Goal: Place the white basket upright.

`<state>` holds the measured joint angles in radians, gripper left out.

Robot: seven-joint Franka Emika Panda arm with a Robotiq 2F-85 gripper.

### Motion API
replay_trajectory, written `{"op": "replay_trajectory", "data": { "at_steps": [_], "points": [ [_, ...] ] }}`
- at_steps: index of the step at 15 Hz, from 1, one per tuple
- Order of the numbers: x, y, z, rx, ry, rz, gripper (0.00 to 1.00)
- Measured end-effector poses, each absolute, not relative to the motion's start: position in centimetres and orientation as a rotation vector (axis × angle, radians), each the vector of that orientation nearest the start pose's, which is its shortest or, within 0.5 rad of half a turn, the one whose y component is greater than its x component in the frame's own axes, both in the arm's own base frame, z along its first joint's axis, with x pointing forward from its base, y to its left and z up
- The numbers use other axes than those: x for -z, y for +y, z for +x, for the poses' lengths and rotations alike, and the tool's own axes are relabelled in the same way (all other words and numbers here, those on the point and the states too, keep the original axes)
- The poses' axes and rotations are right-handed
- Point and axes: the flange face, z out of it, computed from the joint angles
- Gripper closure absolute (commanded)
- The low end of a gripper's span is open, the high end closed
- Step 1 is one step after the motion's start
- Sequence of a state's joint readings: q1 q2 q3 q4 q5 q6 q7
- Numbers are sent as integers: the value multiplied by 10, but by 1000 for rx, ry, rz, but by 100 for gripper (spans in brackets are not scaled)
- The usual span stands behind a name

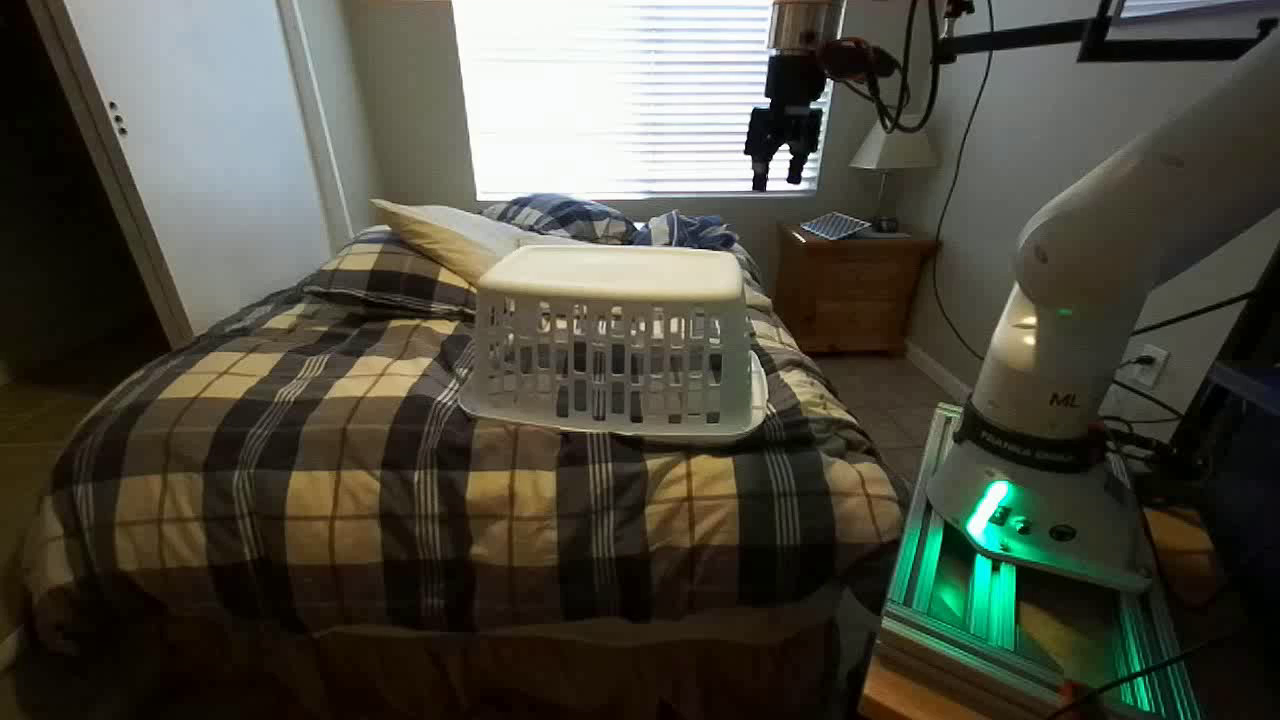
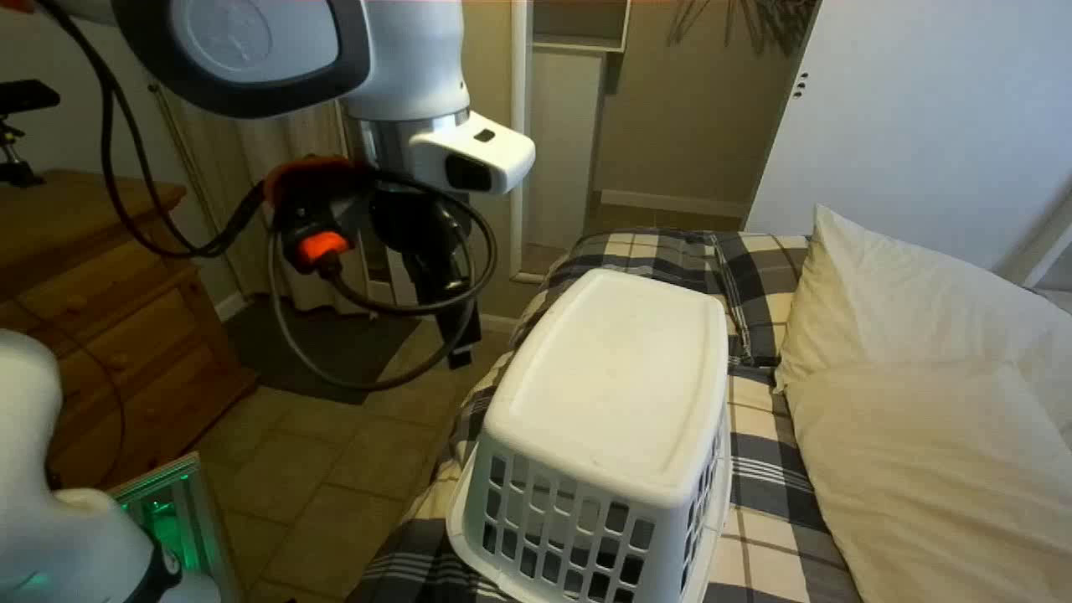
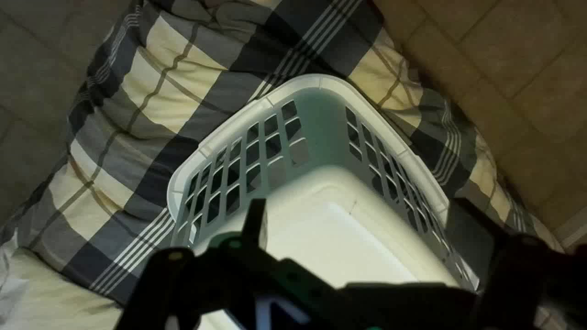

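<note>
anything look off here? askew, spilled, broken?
Yes: the basket sits upside down on the bed, solid bottom up and rim down. Odd, since it can't hold anything that way. I see no spill or obvious damage.

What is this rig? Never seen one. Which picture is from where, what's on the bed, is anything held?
The machine is a white, jointed robot arm ending in a black two-fingered end effector. Two pictures come from cameras outside the robot, viewing the scene from different places. The third comes from a camera on the wrist, looking down past the black fingers. On the plaid, dark-and-cream fabric bedspread sits an oblong, slotted, white plastic laundry basket. It is upside down: closed bottom up, rim on the bedspread. Cream fabric pillows lie nearby. Nothing is held: the end effector is open, and the basket has yet to be turned upright.
</note>
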<state>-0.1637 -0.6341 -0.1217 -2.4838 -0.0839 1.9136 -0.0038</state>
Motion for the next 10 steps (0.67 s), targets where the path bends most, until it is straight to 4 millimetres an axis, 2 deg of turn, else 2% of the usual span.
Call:
{"op": "replay_trajectory", "data": {
  "at_steps": [8, 10],
  "points": [
    [-507, -113, 349, 95, 369, -3135, 0],
    [-504, -103, 351, 81, 333, -3164, 0]
  ]
}}
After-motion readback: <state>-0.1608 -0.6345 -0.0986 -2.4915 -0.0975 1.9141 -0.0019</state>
